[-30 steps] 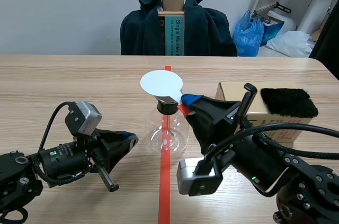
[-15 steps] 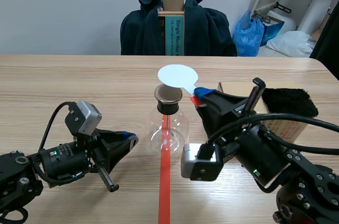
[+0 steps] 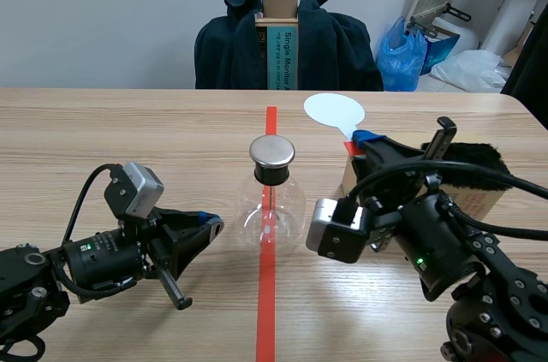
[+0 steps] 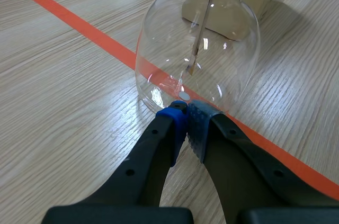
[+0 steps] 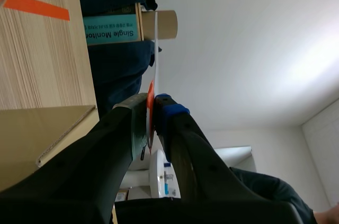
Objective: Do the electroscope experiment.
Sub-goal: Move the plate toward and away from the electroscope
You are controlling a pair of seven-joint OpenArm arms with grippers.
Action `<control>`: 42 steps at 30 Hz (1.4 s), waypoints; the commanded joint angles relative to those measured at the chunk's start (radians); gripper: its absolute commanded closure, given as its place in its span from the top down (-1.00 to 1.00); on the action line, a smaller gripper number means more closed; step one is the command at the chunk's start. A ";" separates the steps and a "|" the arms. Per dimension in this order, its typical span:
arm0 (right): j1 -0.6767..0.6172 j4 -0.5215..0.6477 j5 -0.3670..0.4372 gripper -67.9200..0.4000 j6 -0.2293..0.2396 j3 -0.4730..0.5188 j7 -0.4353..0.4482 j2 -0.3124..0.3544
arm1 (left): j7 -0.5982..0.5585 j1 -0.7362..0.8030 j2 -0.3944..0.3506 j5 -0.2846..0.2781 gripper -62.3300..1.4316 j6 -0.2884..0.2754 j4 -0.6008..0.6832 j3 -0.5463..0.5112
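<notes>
Ideally the right pincer (image 3: 358,141), clamped on the handle of the white disc (image 3: 333,110) held up just right of the flask electroscope (image 3: 271,208), should hold it close over the flask's metal cap (image 3: 272,151) without nudging the glass, while the left pincer (image 4: 186,112), closed on nothing, sits just beside the flask's base.

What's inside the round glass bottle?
A thin metal rod hangs down inside the glass bottle, with a little strip at its end. The black stopper hides where the rod joins the shiny cap.
</notes>
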 commanded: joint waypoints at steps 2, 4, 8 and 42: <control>0.007 0.018 -0.005 -0.97 -0.011 0.004 -0.010 0.011 | -0.021 -0.003 0.002 -0.010 -0.87 -0.002 0.025 -0.003; 0.007 0.018 -0.017 -0.97 -0.011 0.004 -0.015 0.011 | -0.021 -0.003 0.002 -0.010 -0.87 -0.002 0.025 -0.003; 0.007 0.018 -0.025 -0.97 -0.019 0.004 -0.013 0.011 | -0.021 -0.003 0.002 -0.010 -0.87 -0.002 0.025 -0.003; 0.006 0.018 -0.106 -0.97 -0.018 0.003 0.306 0.011 | -0.022 -0.003 0.002 -0.010 -0.87 -0.002 0.025 -0.003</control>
